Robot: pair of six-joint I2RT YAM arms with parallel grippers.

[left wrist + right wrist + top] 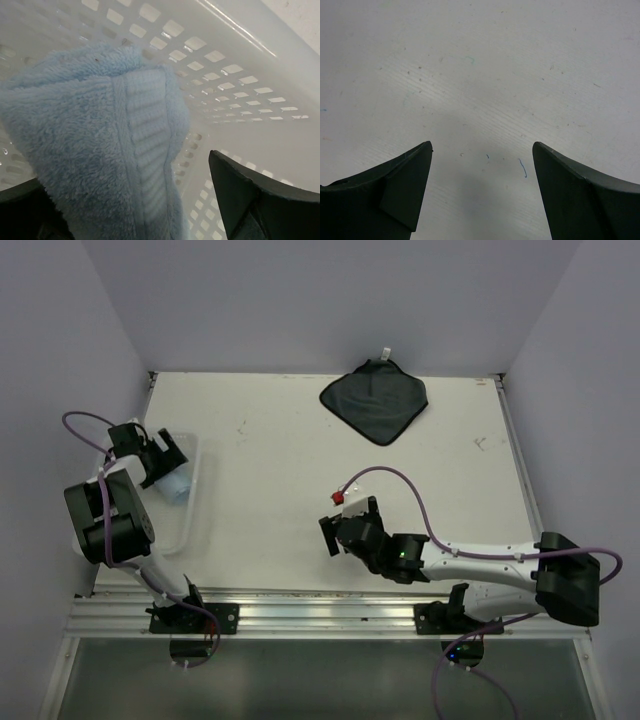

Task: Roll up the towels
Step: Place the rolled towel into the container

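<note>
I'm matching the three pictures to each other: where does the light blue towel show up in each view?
Top external: light blue towel at far left, inside the white basket, under the left hand.
Left wrist: fills the left and centre, basket mesh behind.
Right wrist: not in it, only bare table.
Shared landmark: the basket.

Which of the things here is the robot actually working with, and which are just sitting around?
Part of the job:
- light blue towel, rolled, in the basket
- dark grey towel, flat at the table's far edge
- white mesh basket

Just there:
- table
</note>
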